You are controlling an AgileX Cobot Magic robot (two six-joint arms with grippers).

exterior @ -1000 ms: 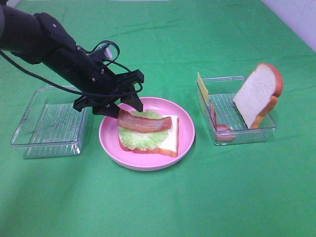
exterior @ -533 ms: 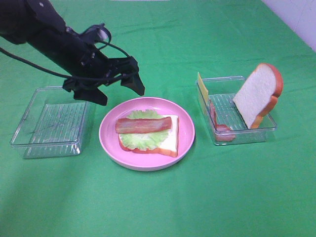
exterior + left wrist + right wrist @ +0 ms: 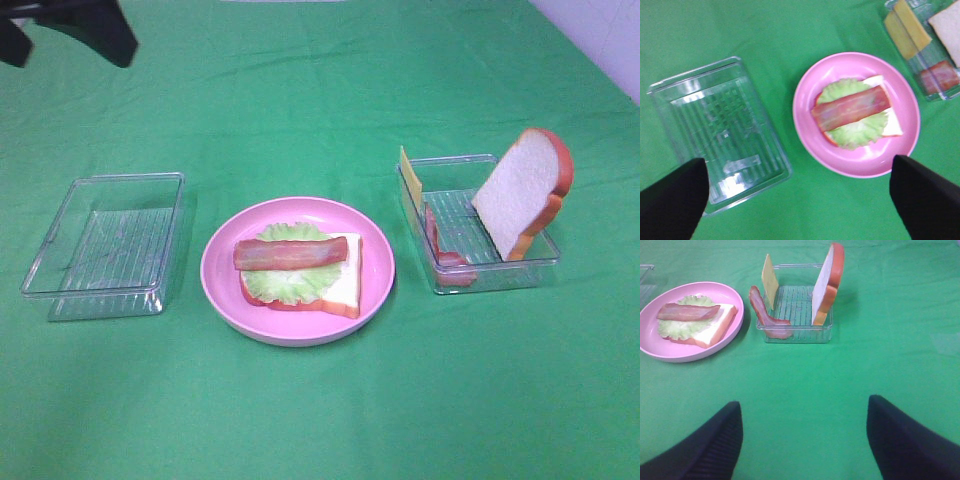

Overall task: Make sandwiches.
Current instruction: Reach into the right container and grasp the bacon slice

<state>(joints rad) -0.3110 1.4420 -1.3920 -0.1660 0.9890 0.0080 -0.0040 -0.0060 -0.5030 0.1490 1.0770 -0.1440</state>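
Our half-built sandwich [image 3: 300, 272] lies on the pink plate [image 3: 218, 290] in the middle of the worktop [image 3: 330, 420], with a bacon strip [image 3: 290, 252] over lettuce [image 3: 283, 286]. The left hand [image 3: 798, 165] is wide open and empty, well clear of it, and the right hand [image 3: 804, 402], spread and empty, faces the tray [image 3: 500, 276]. We worry that the cheese [image 3: 409, 176] and bread slice [image 3: 522, 192], standing on edge in that tray, may topple or drag it when pinched, or land crooked and shove that strip off.

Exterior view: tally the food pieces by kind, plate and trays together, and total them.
Bread: 2
Bacon: 2
Lettuce: 1
Cheese: 1
Total: 6
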